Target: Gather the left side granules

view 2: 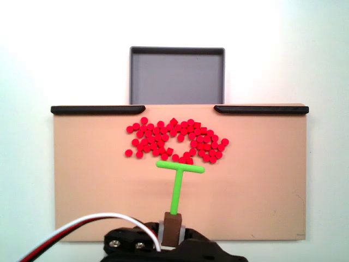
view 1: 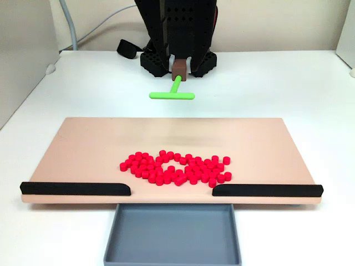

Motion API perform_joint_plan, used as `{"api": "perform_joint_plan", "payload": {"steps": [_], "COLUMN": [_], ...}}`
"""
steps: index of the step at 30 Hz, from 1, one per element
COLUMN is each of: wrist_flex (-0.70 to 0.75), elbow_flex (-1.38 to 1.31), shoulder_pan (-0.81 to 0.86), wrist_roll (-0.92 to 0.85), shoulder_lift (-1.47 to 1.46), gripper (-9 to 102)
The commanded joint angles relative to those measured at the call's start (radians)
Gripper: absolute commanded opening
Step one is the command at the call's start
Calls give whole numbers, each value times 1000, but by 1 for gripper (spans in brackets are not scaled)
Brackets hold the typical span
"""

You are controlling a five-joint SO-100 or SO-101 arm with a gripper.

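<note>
Dozens of small red granules (view 1: pixel 161 172) lie in one loose patch on the tan board (view 1: pixel 83 149), near its front middle; in the other fixed view the granules (view 2: pixel 152 136) sit just before the gap between the black strips. My gripper (view 1: pixel 180 65) is shut on the brown block of the green T-shaped tool (view 1: pixel 172 95), held raised in the air behind the patch. From above, the gripper (view 2: pixel 172 232) sits at the bottom edge and the tool's crossbar (view 2: pixel 180 168) hovers at the near rim of the granules.
Two black strips (view 1: pixel 75 188) (view 1: pixel 266 190) line the board's front edge with a gap between them. A grey tray (view 1: pixel 172 233) sits below that gap. The arm base (view 1: pixel 177 33) stands behind the board. Cables (view 2: pixel 65 234) trail at the arm's left.
</note>
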Motion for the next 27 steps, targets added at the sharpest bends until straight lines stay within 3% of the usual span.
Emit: {"api": "perform_joint_plan", "payload": {"steps": [1,10,27], "wrist_flex": [-3,-3,-49], "elbow_flex": [-25,-25,-25], "shoulder_pan": [2,14,-25], "wrist_roll": [-17,-94,146], "shoulder_lift": [35,31,-3], "gripper": [0,0,0]}}
